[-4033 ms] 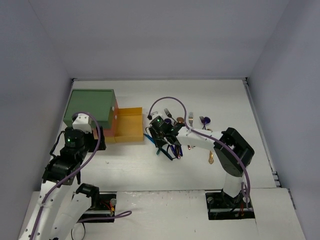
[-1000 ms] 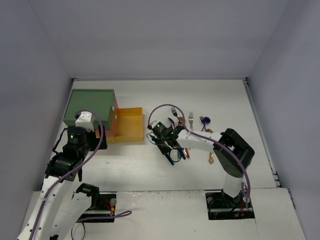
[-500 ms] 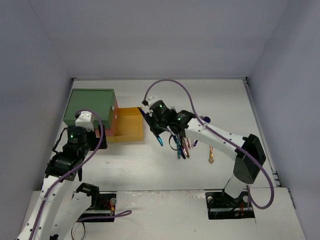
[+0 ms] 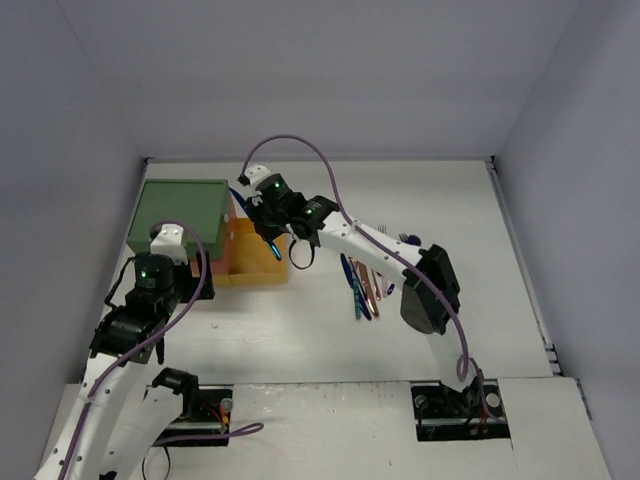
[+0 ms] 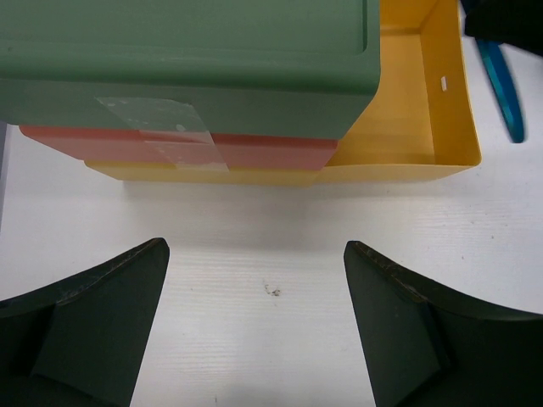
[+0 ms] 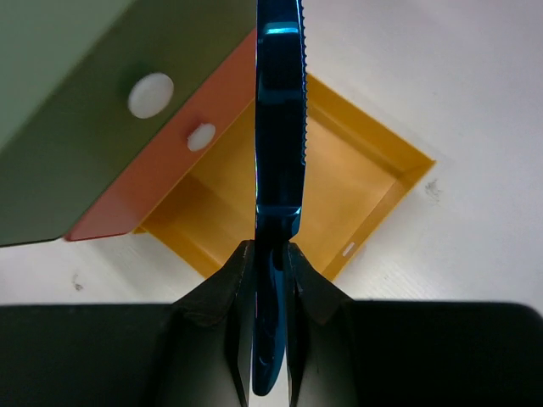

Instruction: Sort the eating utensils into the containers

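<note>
My right gripper (image 6: 271, 250) is shut on a blue knife (image 6: 278, 127). Its serrated blade points out over the open yellow drawer (image 6: 361, 182). From above, the right gripper (image 4: 268, 225) hangs over that yellow drawer (image 4: 255, 268), and the blue knife (image 4: 272, 246) slants down from it. The containers form one stack: green top (image 4: 180, 213), orange-red drawer (image 4: 231, 225) pushed in, and the yellow one pulled out. My left gripper (image 5: 256, 248) stands open and empty above the bare table, just short of the stack's near side (image 5: 254, 151). More utensils (image 4: 362, 285) lie to the right.
The loose utensils, blue, purple and copper, lie side by side under my right forearm, with a few more (image 4: 405, 240) behind it. A purple cable (image 4: 300, 150) arches over the right arm. The enclosure walls stand close behind the green stack.
My right arm has swung left from the utensil pile to above the yellow drawer, carrying the blue knife. The left arm has stayed still for the last second.
</note>
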Controlling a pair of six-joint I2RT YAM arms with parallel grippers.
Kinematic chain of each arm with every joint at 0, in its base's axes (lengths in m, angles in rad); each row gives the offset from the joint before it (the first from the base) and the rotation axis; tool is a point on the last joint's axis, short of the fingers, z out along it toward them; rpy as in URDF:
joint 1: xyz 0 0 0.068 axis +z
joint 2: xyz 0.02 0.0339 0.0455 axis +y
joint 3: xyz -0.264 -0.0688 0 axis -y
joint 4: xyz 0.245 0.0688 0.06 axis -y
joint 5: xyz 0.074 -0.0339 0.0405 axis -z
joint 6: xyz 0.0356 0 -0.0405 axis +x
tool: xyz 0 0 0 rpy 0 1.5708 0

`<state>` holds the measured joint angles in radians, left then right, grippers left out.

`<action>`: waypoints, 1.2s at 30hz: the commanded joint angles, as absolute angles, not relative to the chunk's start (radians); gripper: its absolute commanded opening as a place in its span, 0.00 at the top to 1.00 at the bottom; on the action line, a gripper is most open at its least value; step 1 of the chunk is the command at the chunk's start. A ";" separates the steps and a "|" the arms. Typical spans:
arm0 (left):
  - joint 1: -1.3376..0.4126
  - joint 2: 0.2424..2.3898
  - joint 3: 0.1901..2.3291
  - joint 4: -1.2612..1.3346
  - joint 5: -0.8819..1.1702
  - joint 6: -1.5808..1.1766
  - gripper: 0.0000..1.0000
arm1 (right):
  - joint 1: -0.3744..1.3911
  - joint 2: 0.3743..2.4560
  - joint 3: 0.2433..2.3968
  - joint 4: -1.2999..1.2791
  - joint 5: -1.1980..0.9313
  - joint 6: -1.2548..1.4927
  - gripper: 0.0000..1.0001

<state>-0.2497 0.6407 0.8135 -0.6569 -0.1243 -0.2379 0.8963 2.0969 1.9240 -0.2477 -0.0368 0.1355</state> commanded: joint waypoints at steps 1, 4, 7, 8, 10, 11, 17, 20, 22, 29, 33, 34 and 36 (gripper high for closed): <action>-0.253 0.650 0.828 -0.606 -0.127 -0.245 0.18 | 0.891 2.146 2.021 -0.185 -0.065 0.085 1.00; -0.253 0.649 0.828 -0.603 -0.127 -0.245 0.18 | 0.890 2.176 2.009 -0.153 -0.062 0.078 1.00; -0.255 0.651 0.828 -0.604 -0.126 -0.246 0.18 | 0.890 2.184 1.966 -0.109 -0.066 0.070 1.00; -0.254 0.652 0.829 -0.603 -0.126 -0.246 0.18 | 0.889 2.181 1.940 -0.095 -0.070 0.069 1.00; -0.254 0.653 0.829 -0.603 -0.125 -0.246 0.18 | 0.888 2.172 1.899 -0.074 -0.070 0.066 1.00; -0.254 0.652 0.828 -0.603 -0.124 -0.245 0.18 | 0.888 2.168 1.881 -0.066 -0.068 0.064 1.00; -0.253 0.655 0.829 -0.603 -0.126 -0.247 0.18 | 0.882 2.133 1.791 -0.048 -0.051 0.053 1.00; -0.254 0.658 0.830 -0.603 -0.126 -0.248 0.18 | 0.882 2.115 1.761 -0.049 -0.044 0.050 1.00; -0.254 0.661 0.830 -0.603 -0.127 -0.249 0.18 | 0.882 2.108 1.750 -0.048 -0.043 0.051 1.00; -0.253 0.666 0.829 -0.603 -0.127 -0.250 0.18 | 0.885 2.097 1.725 -0.051 -0.052 0.059 1.00; -0.254 0.668 0.830 -0.604 -0.126 -0.250 0.18 | 0.886 2.111 1.733 -0.054 -0.076 0.059 1.00; -0.254 0.669 0.830 -0.604 -0.125 -0.250 0.18 | 0.887 2.113 1.737 -0.054 -0.082 0.060 0.98; -0.253 0.669 0.830 -0.604 -0.124 -0.250 0.18 | 0.889 2.113 1.748 -0.055 -0.090 0.056 0.83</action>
<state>-0.2497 0.6548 0.8135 -0.6540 -0.1242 -0.2394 0.8890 2.2063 1.7237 -0.1143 -0.0629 0.0658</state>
